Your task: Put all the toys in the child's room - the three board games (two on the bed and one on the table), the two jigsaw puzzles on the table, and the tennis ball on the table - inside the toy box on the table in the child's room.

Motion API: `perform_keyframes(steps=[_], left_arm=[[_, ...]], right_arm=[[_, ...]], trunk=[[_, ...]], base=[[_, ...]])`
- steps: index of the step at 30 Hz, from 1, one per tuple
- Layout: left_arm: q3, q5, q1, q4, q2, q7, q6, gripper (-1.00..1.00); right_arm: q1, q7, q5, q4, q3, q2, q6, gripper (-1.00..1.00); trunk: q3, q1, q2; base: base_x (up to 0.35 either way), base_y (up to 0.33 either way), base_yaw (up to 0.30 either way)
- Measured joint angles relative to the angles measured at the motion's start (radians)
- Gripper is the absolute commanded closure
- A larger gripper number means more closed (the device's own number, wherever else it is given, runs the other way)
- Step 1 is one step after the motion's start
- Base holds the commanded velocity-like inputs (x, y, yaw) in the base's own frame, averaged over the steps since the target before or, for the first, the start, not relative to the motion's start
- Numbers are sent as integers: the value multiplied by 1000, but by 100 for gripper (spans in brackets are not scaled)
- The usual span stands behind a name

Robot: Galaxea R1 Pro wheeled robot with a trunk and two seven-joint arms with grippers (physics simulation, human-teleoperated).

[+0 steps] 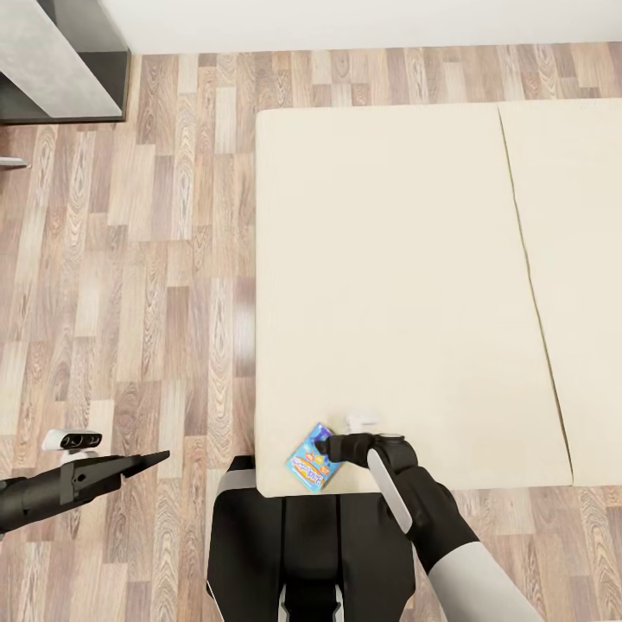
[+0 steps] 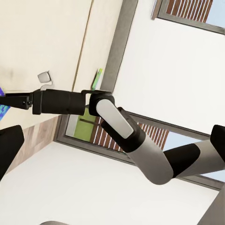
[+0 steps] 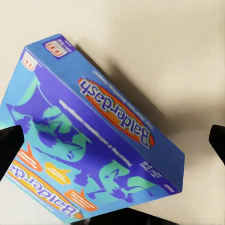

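Observation:
A blue board game (image 1: 311, 465) printed "Balderdash" lies at the near edge of the cream bed (image 1: 389, 259). My right gripper (image 1: 326, 449) reaches it from the right. In the right wrist view its fingertips (image 3: 9, 140) stand wide apart at the two sides of the board game (image 3: 93, 140), so it is open around the box. My left gripper (image 1: 130, 466) hangs open over the floor at the lower left, holding nothing. A thin green box (image 2: 98, 78) leans by the grey headboard (image 2: 119, 51) on the far part of the bed.
A corner of the table (image 1: 52, 60), pale grey on top with a dark side, shows at the far left. Wood floor (image 1: 130, 285) runs between it and the bed. A small white object (image 1: 363, 421) just behind the right gripper is its own wrist camera.

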Motion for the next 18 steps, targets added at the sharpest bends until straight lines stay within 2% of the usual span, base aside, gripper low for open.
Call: perform_keyframes(steps=[10, 18], left_arm=[[-2, -1, 0, 0, -1, 0, 0, -100], [-2, -2, 0, 0, -2, 0, 0, -100]], right_arm=[[0, 4, -9, 8, 0, 2, 64, -100], [0, 5, -8, 9, 8, 10, 75, -100]], trunk=[[0, 0, 0], [0, 0, 0]], base=[[0, 0, 0], [0, 0, 0]])
